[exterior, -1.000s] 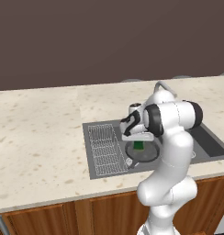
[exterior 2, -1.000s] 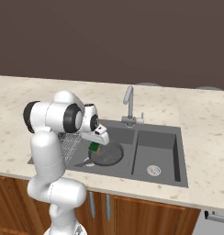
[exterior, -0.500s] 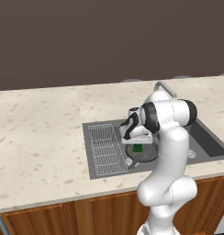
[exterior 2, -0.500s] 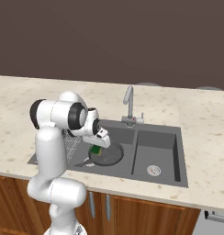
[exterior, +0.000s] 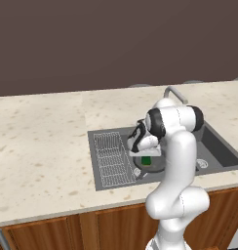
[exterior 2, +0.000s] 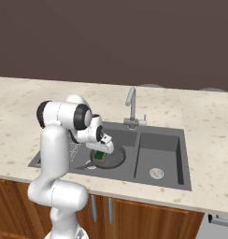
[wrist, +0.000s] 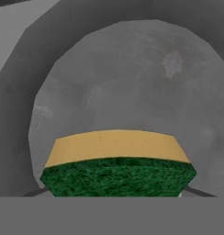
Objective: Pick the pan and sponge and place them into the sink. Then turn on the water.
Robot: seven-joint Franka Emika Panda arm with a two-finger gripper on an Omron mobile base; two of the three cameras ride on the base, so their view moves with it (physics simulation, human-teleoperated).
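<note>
**Sponge held low over the pan in the sink**

Where the wooden cabinet fronts [exterior: 67, 229] run along the near edge, the white arm [exterior: 177, 161] rises in front of them and bends over the counter [exterior: 43, 146], a pale speckled stone top that stretches wide to both sides. Set into that top is the sink [exterior 2: 162, 175], dark grey with two basins; a wire rack [exterior: 111, 158] lies in it at the arm's left. In the basin next to the rack sits the pan [exterior 2: 113, 158], round and dark, flat on the bottom with its short handle [exterior 2: 83, 165] pointing toward the near edge.

The gripper [exterior 2: 102, 151] hangs just above the pan, pointing down, and the sponge [exterior 2: 100, 156] sits between its jaws, which stand fairly wide on it. In the hand view the sponge [wrist: 117, 170] fills the lower middle, green face nearest and yellow layer beyond, with the pan's grey floor [wrist: 132, 92] spread close behind it. Whether the sponge touches the pan I cannot tell.

The other basin [exterior 2: 158, 154] holds a round drain [exterior 2: 156, 173]. Behind the divider stands the curved grey faucet [exterior 2: 131, 105], its spout over the pan's basin. Beyond the counter's far edge a plain dark brown wall [exterior 2: 111, 42] closes the room.
</note>
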